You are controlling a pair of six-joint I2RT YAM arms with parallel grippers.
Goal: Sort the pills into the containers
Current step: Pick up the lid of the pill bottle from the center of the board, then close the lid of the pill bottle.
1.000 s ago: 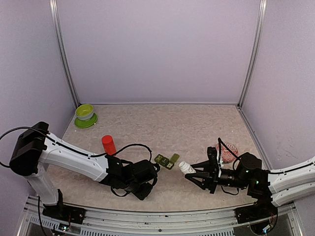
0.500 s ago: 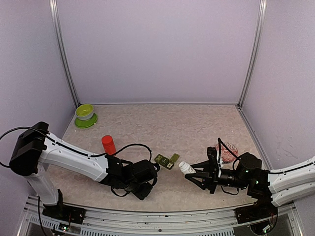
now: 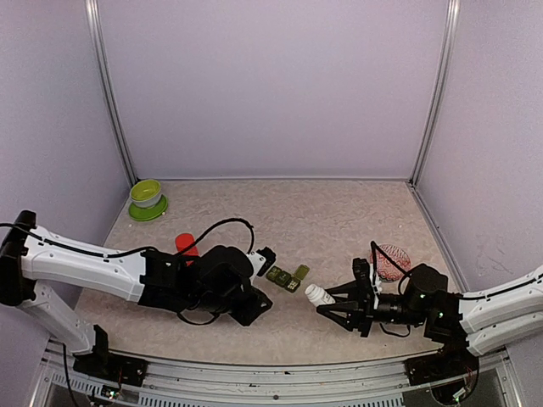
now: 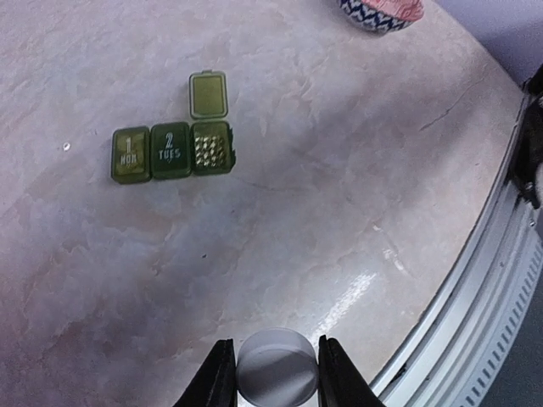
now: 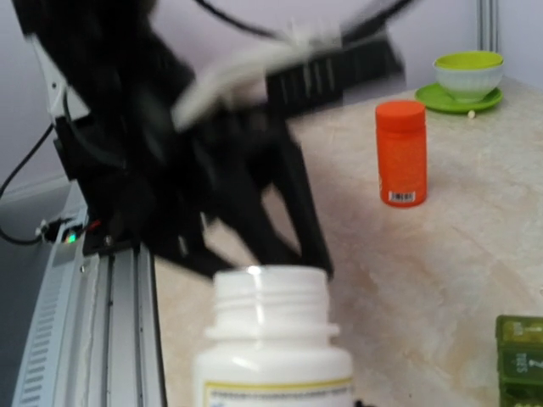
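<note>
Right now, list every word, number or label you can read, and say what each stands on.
"1 MON": on the closed lid of the end compartment of the green pill organiser.
"2 TUES": on the closed lid of the middle compartment.
Open lid of the third compartment: no readable text.
Orange bottle: small white label, too blurred to read.
White bottle: label cut off and blurred, unreadable.
</note>
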